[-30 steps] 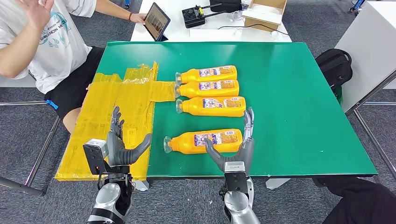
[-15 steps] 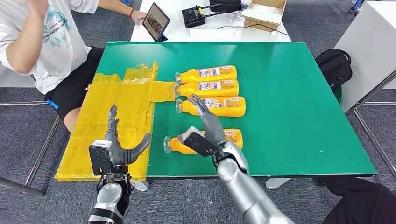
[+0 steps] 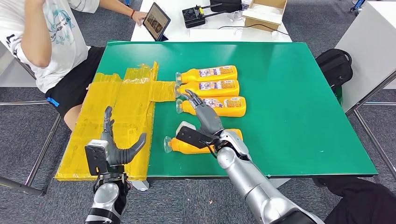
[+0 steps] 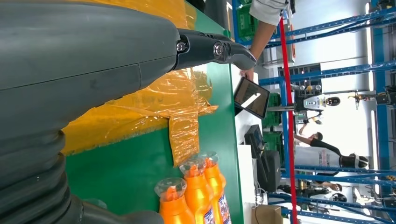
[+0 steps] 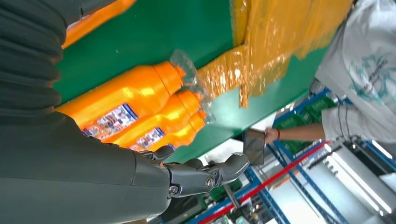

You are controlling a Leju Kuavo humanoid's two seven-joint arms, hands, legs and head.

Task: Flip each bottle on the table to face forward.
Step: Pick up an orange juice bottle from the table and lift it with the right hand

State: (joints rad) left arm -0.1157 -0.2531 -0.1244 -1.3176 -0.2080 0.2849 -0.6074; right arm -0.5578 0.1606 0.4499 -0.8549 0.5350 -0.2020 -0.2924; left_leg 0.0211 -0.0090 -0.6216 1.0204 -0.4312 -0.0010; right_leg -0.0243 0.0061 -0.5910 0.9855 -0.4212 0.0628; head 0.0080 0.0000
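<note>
Bottle labels [image 3: 212, 85] printed but too small to read; person's shirt [image 3: 58, 25] lettering blurred, possibly unreadable.

My left hand [image 4: 70, 79] hovers with fingers apart over the yellow plastic sheet [image 4: 154, 100] on the green table [image 4: 135, 170], three orange bottles [image 4: 198, 196] lying side by side nearby

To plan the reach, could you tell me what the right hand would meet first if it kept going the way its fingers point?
Hard to say: the right hand points its open fingers out over the necks of the orange bottles in the row, toward the tablet and the person's arm, though height above the bottles is unclear.
</note>
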